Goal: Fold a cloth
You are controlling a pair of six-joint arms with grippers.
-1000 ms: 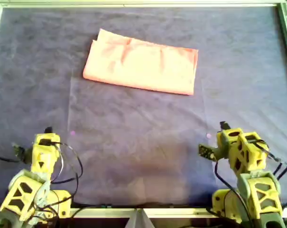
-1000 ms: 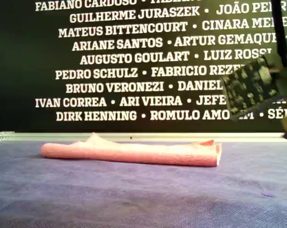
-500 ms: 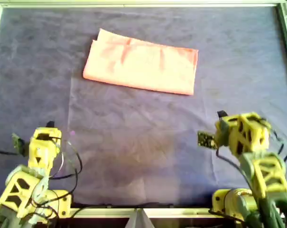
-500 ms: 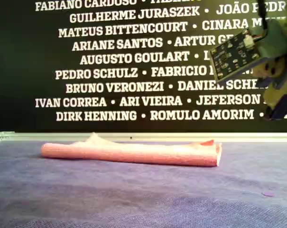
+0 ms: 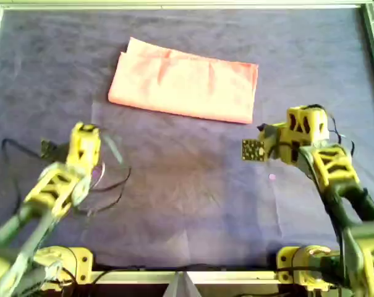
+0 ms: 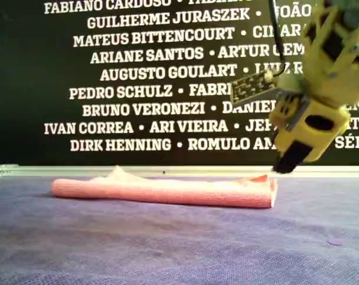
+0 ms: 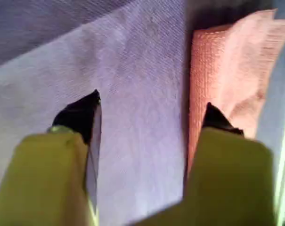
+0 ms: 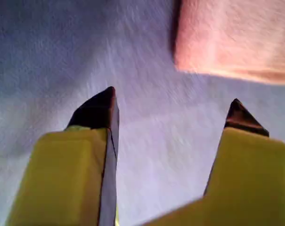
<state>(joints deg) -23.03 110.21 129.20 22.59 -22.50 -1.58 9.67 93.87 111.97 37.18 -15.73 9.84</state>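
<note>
Overhead view: the cloth [image 5: 184,85] lies folded into a long salmon-pink band on the far half of the purple-grey table covering [image 5: 187,192], a little left of centre, its long edges slanting slightly.
Exterior view: the same cloth [image 6: 164,191] reads as a low flat roll, with a small raised corner at each end, in front of a dark wall of white names [image 6: 143,83].
Left gripper [image 7: 151,110]: jaws spread wide with nothing between them — only table covering [image 7: 133,94] shows in the gap; one end of the cloth [image 7: 227,89] sits just beyond one fingertip.
Left arm [image 5: 63,179]: reaches in from the near left corner of the overhead view, its gripper [image 5: 88,131] near the cloth's left end but apart from it.
Right gripper [image 8: 173,106]: jaws likewise wide and empty, with a corner of the cloth [image 8: 236,42] ahead of the tips.
Right arm [image 5: 329,173]: comes from the near right of the overhead view; its gripper [image 5: 292,127] hangs just near of the cloth's right end — in the exterior view its dark tips [image 6: 289,157] are above the table, not touching cloth.
</note>
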